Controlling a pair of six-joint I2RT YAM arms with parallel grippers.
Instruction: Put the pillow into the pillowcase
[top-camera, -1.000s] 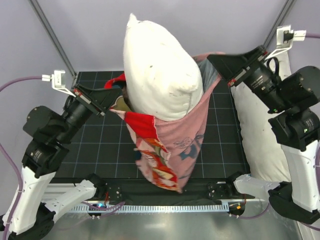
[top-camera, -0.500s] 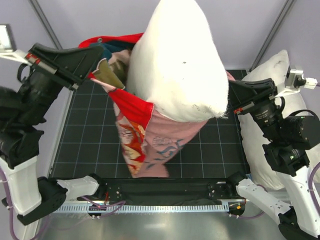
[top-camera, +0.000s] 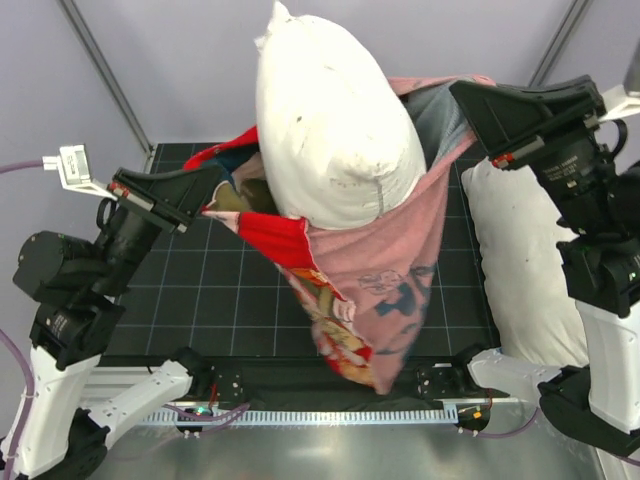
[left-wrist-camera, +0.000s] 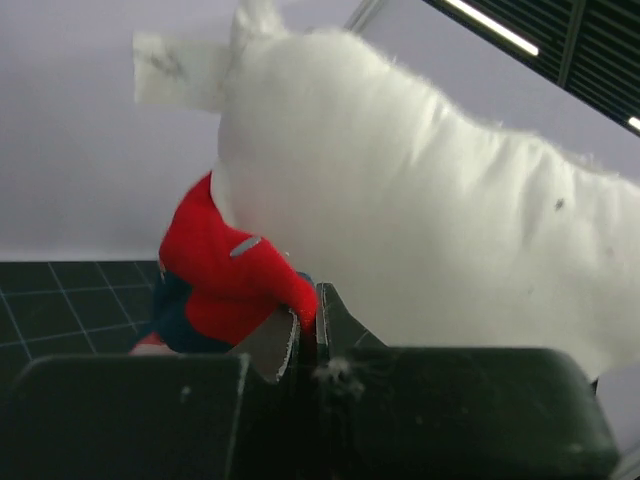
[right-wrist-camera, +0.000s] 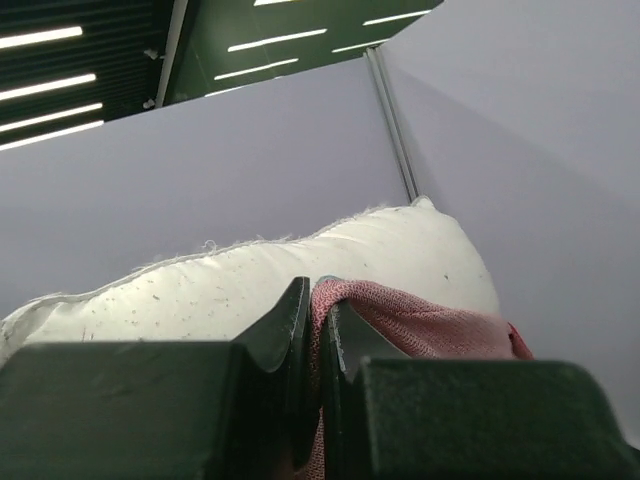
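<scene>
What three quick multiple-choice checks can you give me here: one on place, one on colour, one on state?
1. Where does the spare white pillow lie? A) beside the right arm B) under the left arm C) inside the case
2. What colour is the pillowcase edge in the right gripper? A) blue B) faded pink C) green
3. How far in is the pillow? A) fully inside B) entirely outside C) bottom inside, top sticking out

1 A: it lies alongside that arm.
2 B: the right wrist view shows pink cloth pinched there.
3 C: the case wraps only its lower end.
</scene>
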